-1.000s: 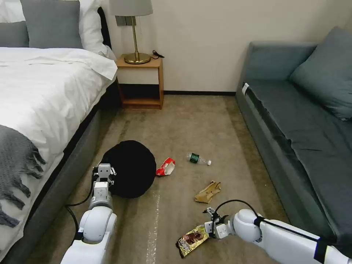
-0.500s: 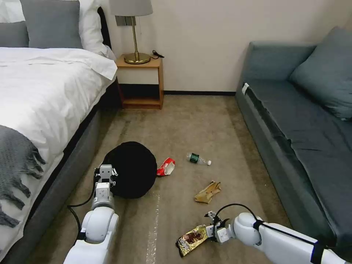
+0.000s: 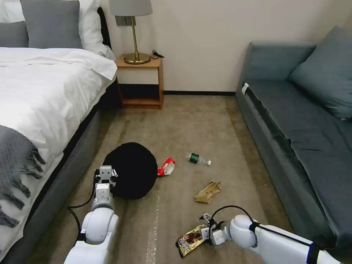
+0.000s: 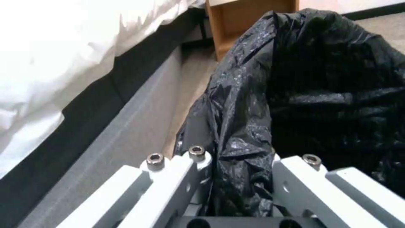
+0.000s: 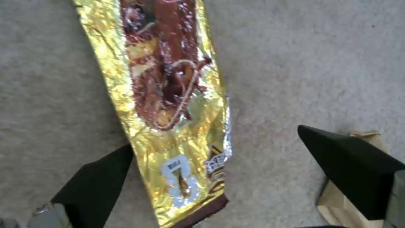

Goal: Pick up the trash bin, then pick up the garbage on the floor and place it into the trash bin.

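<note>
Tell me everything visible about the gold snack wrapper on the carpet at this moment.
The gold-brown foil snack wrapper is a long, crinkled, shiny packet with a brown printed picture down its middle, a small white label and a dark brown end seam. It lies flat on the tan short-pile carpet, nearest the robot of the litter. The right tool is open, its two black fingers straddling the wrapper's end; one finger meets its edge.

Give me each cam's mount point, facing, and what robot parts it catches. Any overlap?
Head: high on the robot, looking forward and down at the floor; both arms, left gripper, right gripper.
Left wrist: along the fingers at the trash bin they clamp.
Right wrist: down at the gold snack wrapper between open fingers.
Shared: head also shows the trash bin and gold snack wrapper.
</note>
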### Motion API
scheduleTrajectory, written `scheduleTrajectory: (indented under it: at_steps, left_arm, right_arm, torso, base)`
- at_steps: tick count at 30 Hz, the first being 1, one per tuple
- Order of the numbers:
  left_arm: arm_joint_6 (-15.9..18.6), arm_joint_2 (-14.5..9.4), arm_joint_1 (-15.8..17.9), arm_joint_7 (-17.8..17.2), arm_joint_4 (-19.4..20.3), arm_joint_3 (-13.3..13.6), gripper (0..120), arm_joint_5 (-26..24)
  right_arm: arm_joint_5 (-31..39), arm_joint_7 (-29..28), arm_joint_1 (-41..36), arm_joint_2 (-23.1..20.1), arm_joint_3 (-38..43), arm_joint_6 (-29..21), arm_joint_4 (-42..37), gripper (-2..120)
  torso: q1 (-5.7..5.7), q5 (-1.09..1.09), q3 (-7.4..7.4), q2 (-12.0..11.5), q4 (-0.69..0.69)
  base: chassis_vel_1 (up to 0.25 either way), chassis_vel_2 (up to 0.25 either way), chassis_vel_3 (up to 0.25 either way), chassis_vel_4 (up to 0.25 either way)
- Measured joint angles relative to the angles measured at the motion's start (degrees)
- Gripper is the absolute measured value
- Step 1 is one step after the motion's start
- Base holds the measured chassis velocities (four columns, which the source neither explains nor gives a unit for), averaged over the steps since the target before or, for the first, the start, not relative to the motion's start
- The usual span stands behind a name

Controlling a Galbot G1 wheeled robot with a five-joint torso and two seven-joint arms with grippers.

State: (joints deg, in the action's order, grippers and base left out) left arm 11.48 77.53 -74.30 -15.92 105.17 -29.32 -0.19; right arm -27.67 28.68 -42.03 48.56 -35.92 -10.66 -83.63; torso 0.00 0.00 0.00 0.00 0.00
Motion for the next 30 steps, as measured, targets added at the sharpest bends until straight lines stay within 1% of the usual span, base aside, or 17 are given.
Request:
scheduleTrajectory:
  at_steps: [4, 7, 8, 11, 12, 14, 15, 16, 18, 20, 21, 22, 24, 26, 27, 28, 30]
  left_arm:
    - [-0.09, 0.18, -0.15, -0.02, 0.18, -0.02, 5, -0.02]
    - [-0.13, 0.3, -0.17, -0.04, 0.42, -0.08, 5, -0.05]
    - [-0.13, 0.3, -0.17, -0.04, 0.42, -0.08, 5, -0.05]
    - [-0.17, 0.3, -0.37, -0.07, 0.72, -0.26, 5, -0.09]
    - [-0.17, 0.3, -0.37, -0.07, 0.72, -0.26, 5, -0.09]
    - [-0.18, 0.31, -0.5, -0.09, 0.81, -0.28, 5, -0.09]
    - [-0.18, 0.31, -0.6, -0.12, 0.92, -0.29, 5, -0.09]
    - [-0.18, 0.31, -0.6, -0.12, 0.92, -0.29, 5, -0.09]
    - [-0.2, 0.33, -0.75, -0.14, 1.18, -0.3, 5, -0.09]
    - [-0.21, 0.34, -0.81, -0.14, 1.27, -0.3, 5, -0.09]
    - [-0.23, 0.37, -0.93, -0.15, 1.46, -0.3, 5, -0.09]
    - [-0.23, 0.38, -0.97, -0.15, 1.51, -0.3, 5, -0.09]
    - [-0.31, 0.41, -1.2, -0.15, 1.68, -0.34, 5, -0.09]
    - [-0.33, 0.42, -1.23, -0.15, 1.69, -0.36, 5, -0.09]
    - [-0.38, 0.45, -1.36, -0.15, 1.71, -0.39, 5, -0.09]
    - [-0.4, 0.45, -1.41, -0.15, 1.71, -0.4, 5, -0.09]
    - [-0.49, 0.45, -1.68, -0.15, 1.74, -0.44, 5, -0.08]
  right_arm:
    - [0.11, -0.03, 0.26, 0.4, -0.04, 0.17, 0.67, 99]
    - [0.13, -0.02, 0.34, 0.71, -0.08, 0.43, 1.11, 90]
    - [0.13, -0.02, 0.34, 0.71, -0.08, 0.43, 1.11, 90]
    - [0.12, -0.08, 0.11, 0.85, -0.06, 0.68, 1.39, 74]
    - [0.12, -0.08, 0.11, 0.85, -0.06, 0.68, 1.39, 74]
    - [0.12, -0.08, -0.03, 0.85, -0.02, 0.77, 1.39, 67]
    - [0.12, -0.08, -0.1, 0.83, 0.05, 0.8, 1.32, 61]
    - [0.12, -0.08, -0.1, 0.83, 0.05, 0.8, 1.32, 61]
    - [0.14, -0.05, -0.14, 0.75, 0.21, 0.85, 1.14, 49]
    - [0.14, -0.04, -0.17, 0.73, 0.25, 0.87, 1.1, 47]
    - [0.16, -0.02, -0.27, 0.68, 0.37, 0.97, 1.09, 40]
    - [0.17, -0.01, -0.3, 0.67, 0.4, 1.0, 1.09, 39]
    - [0.25, 0.04, -0.64, 0.66, 0.68, 1.26, 1.16, 27]
    - [0.25, 0.05, -0.74, 0.69, 0.74, 1.3, 1.21, 25]
    - [0.26, 0.07, -1.01, 0.78, 0.88, 1.39, 1.33, 20]
    - [0.26, 0.09, -1.13, 0.81, 0.96, 1.44, 1.38, 19]
    - [0.24, 0.14, -1.58, 0.99, 1.24, 1.62, 1.58, 5]
  torso:
    - [0.0, 0.0, 0.0, 0.0, 0.0]
    - [0.0, 0.0, 0.0, 0.0, 0.0]
    - [0.0, 0.0, 0.0, 0.0, 0.0]
    - [0.0, 0.0, 0.0, 0.0, 0.0]
    - [0.0, 0.0, 0.0, 0.0, 0.0]
    - [0.0, 0.0, 0.0, 0.0, 0.0]
    - [0.0, 0.0, 0.0, 0.0, -0.01]
    - [0.0, 0.0, 0.0, 0.0, -0.01]
    - [0.0, 0.0, 0.0, 0.0, 0.0]
    - [0.0, 0.0, 0.0, 0.0, 0.0]
    - [0.0, 0.0, 0.0, 0.0, -0.01]
    - [0.0, 0.0, 0.0, 0.0, -0.01]
    - [0.0, 0.0, 0.0, 0.0, 0.0]
    - [0.0, 0.0, 0.0, 0.0, 0.0]
    - [0.0, 0.0, 0.0, 0.0, -0.01]
    - [0.0, 0.01, 0.0, 0.0, -0.01]
    - [0.0, 0.0, 0.0, 0.0, 0.0]
  base:
    - [0.0, 0.0, 0.0, 0.0]
    - [0.0, 0.0, 0.0, 0.0]
    - [0.0, 0.0, 0.0, 0.0]
    - [0.0, 0.0, 0.0, 0.0]
    - [0.0, 0.0, 0.0, 0.0]
    - [0.0, 0.0, 0.0, 0.0]
    - [0.0, 0.0, 0.0, 0.0]
    - [0.0, 0.0, 0.0, 0.0]
    - [0.0, 0.0, 0.0, 0.0]
    - [0.0, 0.0, 0.0, 0.0]
    - [0.0, 0.0, 0.0, 0.0]
    - [0.0, 0.0, 0.0, 0.0]
    - [0.0, 0.0, 0.0, 0.0]
    - [0.0, 0.0, 0.0, 0.0]
    - [0.0, 0.0, 0.0, 0.0]
    - [0.0, 0.0, 0.0, 0.0]
    - [0.0, 0.0, 0.0, 0.0]
